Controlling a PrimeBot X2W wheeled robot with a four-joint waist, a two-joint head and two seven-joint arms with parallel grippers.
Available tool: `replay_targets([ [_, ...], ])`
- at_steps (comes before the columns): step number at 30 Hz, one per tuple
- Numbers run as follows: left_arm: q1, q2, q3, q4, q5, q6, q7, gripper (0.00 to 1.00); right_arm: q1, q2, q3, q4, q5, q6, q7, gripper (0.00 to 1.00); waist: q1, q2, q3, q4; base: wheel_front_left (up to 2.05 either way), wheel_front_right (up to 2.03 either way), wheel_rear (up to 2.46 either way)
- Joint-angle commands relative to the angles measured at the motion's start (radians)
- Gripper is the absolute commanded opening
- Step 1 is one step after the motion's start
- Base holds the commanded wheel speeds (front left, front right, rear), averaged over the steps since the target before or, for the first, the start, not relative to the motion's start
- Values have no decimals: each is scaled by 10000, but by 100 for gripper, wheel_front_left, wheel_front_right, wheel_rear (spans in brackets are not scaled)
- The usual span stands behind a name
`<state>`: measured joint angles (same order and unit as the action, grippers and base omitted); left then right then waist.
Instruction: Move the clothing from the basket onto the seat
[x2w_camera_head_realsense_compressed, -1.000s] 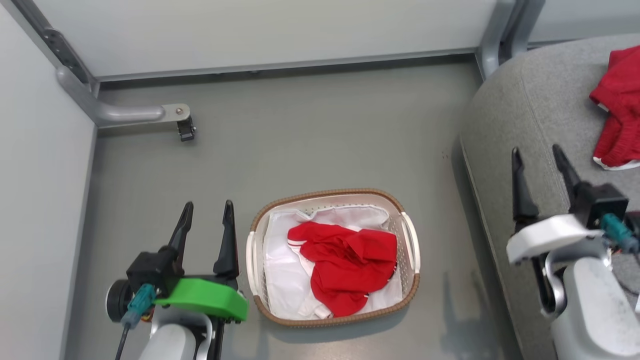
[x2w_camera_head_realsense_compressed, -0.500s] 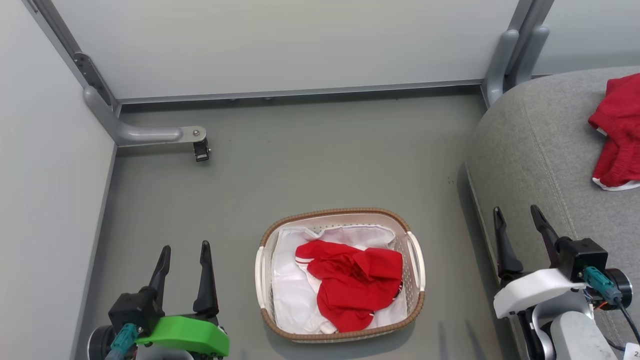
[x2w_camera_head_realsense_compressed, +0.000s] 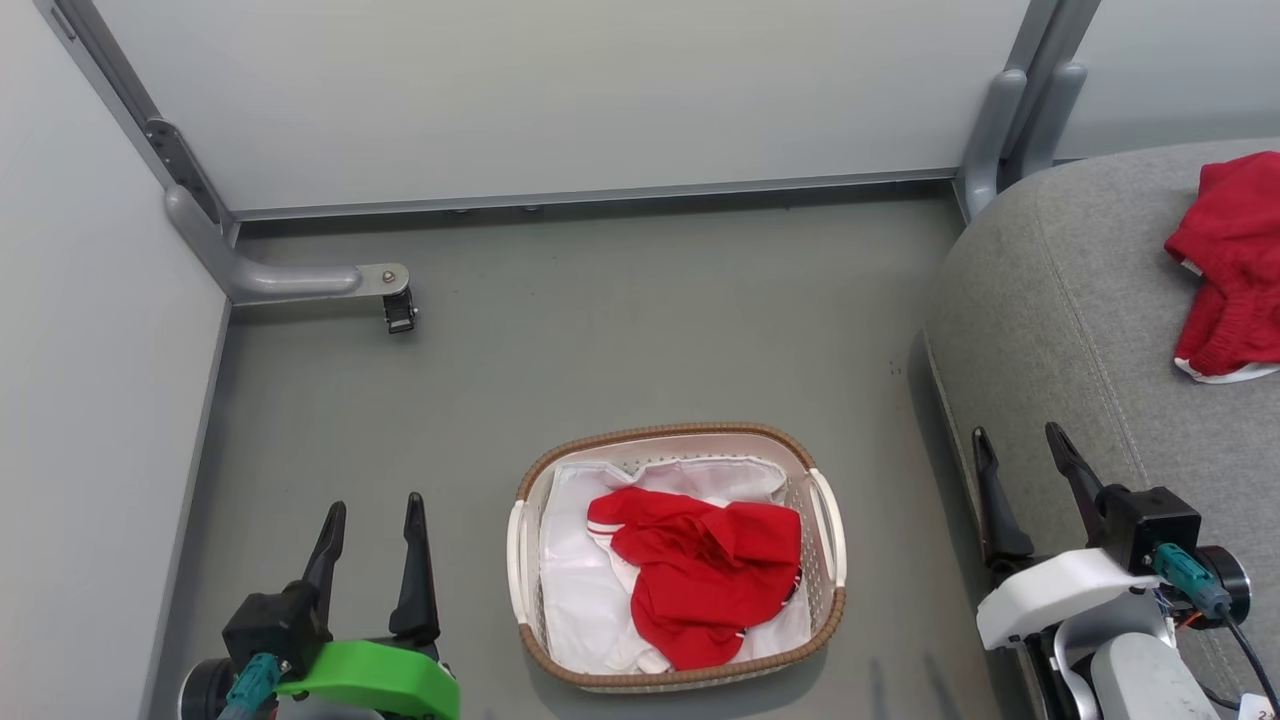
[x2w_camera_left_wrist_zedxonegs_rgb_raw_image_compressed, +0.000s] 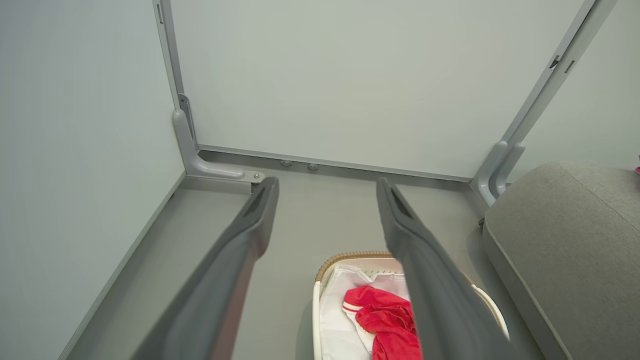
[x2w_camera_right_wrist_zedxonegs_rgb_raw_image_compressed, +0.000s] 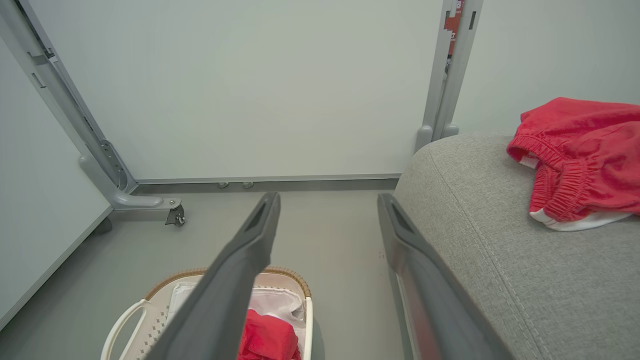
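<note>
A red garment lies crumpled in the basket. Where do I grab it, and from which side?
Pinch the raised, bunched fold near the middle of the red garment, coming straight down from above. The basket walls ring it, blocking any sideways reach, and the crest stands clear of the white liner beneath, so a shallow pinch should lift only the garment.

The left gripper (x2w_camera_head_realsense_compressed: 376, 502) points forward with its 2 dark fingers spread wide and nothing between them, a green wrist cover (x2w_camera_head_realsense_compressed: 380, 675) behind. The right gripper (x2w_camera_head_realsense_compressed: 1015, 430) is equally spread and empty; behind it, apparently, a pale forearm (x2w_camera_head_realsense_compressed: 1140, 685), mostly cropped.
</note>
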<state>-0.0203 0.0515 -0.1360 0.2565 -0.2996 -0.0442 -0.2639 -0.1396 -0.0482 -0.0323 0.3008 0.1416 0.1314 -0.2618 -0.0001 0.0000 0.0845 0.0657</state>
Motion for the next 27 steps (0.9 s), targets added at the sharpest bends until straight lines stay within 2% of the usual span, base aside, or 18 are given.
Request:
replay_targets([
  [1, 54, -6, 12, 26, 45, -57, -8, 100, 89, -44, 14, -23, 64, -14, -48, 100, 1, 0, 0, 1, 0, 0, 0],
  [19, -124, -7, -103, 25, -77, 67, -8, 100, -7, -44, 40, -112, 81, -14, -48, 100, 1, 0, 187, -3, 0, 0, 0],
  [27, -515, -5, -368, 30, 189, -100, -8, 100, -330, -44, -31, -299, -36, -14, -48, 100, 1, 0, 759, -41, 0, 0, 0],
])
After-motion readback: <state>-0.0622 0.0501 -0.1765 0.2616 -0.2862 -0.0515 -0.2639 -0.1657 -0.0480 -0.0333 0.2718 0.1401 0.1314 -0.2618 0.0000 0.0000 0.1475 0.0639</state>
